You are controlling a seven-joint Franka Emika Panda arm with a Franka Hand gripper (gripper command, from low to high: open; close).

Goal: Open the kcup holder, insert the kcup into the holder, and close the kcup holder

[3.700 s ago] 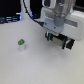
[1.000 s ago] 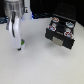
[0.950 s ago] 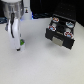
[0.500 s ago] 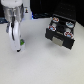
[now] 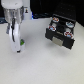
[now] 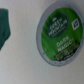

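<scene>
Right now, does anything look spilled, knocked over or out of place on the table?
Nothing stands out. The black boxy kcup holder has its sliding tray pulled out, pods sitting in their round slots. The small white kcup with the green top sits under the gripper, its lid looking intact in the wrist view.

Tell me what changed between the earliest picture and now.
The gripper left the kcup holder and moved to the exterior view's left, coming down over the kcup. The holder's tray now stands pulled out with pods showing. In the wrist view the kcup's green top takes up the right of the frame; the fingers have not closed on it. The kcup itself stayed in place.
</scene>
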